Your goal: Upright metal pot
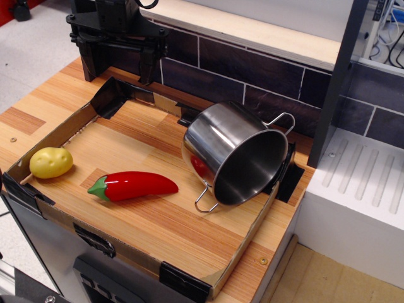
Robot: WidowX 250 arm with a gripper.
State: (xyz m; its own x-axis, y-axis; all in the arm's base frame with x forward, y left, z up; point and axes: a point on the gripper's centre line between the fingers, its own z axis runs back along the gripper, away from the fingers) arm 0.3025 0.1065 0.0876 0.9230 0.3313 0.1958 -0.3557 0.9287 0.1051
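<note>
Pincer (120, 66): hangs at the top left, above the desk's back left corner. Two dark fingers (149, 63) point down with a clear gap between them, so it stands open. It holds nothing and touches nothing; the pot is well apart to its right.

Desk (158, 227): light wood planks, edged by a low cardboard rim (57, 134) taped at the corners with black tape. All the loose things lie inside this rim.

Potato (50, 162): yellow toy, at the far left edge, just beside the cardboard rim, near the front left corner.

Pepper (134, 185): red toy with a green stem end, lying flat between potato and pot. The stem end points left, the tip right toward the pot. It touches neither neighbour.

Pot (218, 139): shiny steel, at the right of the desk, tipped on its side and not upright. Its mouth faces the front right, toward the camera. One wire handle (203, 201) rests low near the desk at the front; the other (282, 120) sticks up at the back right. Its rim sits close against the cardboard rim on the right.

Pot inside: dark and reflective; nothing shows in it. A red reflection marks the outer wall on the pepper's side.

Wall (252, 76): dark tiles behind the desk.
</note>
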